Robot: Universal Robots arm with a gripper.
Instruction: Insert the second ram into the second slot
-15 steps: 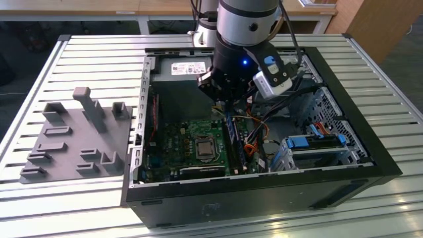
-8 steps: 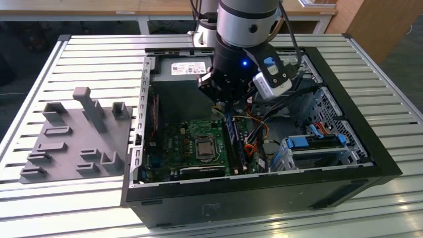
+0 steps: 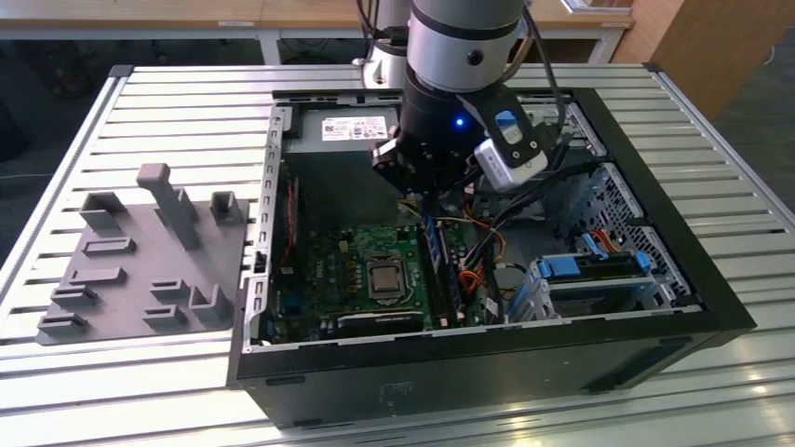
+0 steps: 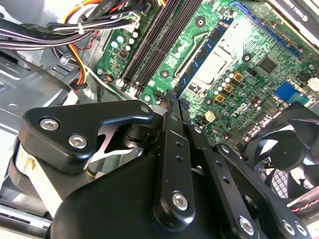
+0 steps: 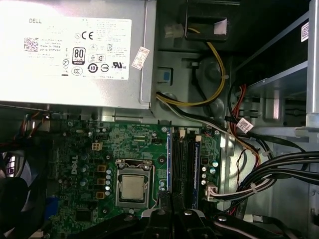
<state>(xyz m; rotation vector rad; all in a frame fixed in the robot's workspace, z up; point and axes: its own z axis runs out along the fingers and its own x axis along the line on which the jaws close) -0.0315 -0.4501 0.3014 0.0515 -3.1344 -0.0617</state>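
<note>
The second ram (image 4: pixel 202 57) is a thin blue board with dark chips, standing on edge along the slot nearest the CPU socket. It appears as a narrow blue line in the first wrist view (image 5: pixel 168 159) and below the arm in the exterior view (image 3: pixel 435 247). My gripper (image 4: pixel 176 99) is shut, its two black fingers pinched on the stick's near end, also visible in the first wrist view (image 5: pixel 167 196) and the exterior view (image 3: pixel 419 203). How deep the stick sits I cannot tell. Black empty slots (image 4: pixel 152 40) run beside it.
The open computer case (image 3: pixel 695 279) lies on a slatted table. Inside are a power supply (image 5: pixel 75 50), the CPU socket (image 5: pixel 132 186), a black fan (image 4: pixel 286 149), cable bundles (image 5: pixel 279 169) and a drive bay with blue latches (image 3: pixel 584 270). A grey fixture plate (image 3: pixel 137 261) lies at the exterior view's left.
</note>
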